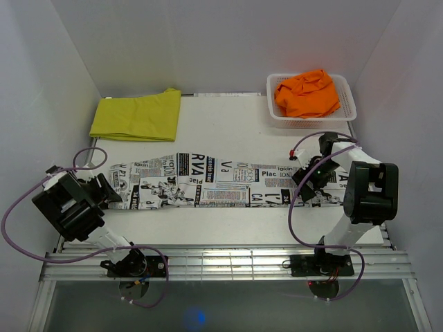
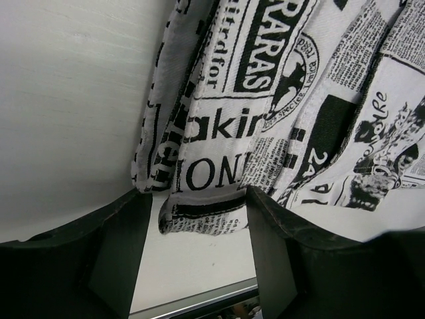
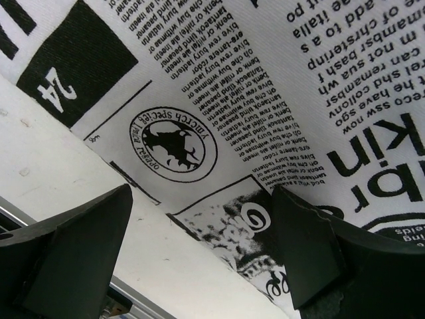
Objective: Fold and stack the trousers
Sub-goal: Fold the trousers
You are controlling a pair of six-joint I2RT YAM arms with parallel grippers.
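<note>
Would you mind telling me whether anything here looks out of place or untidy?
Nothing looks damaged or spilled. The newspaper-print trousers lie flat across the table, but their left end is bunched into wrinkles beside the left hand. The orange trousers sit crumpled in the basket.

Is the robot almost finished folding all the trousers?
Not yet. The yellow trousers lie folded at the back left, so that pair looks done. The newspaper-print trousers are spread out flat, with the left tool and right tool open at either end, so they are not folded yet. The orange trousers sit bunched in the basket. Nothing is stacked.
</note>
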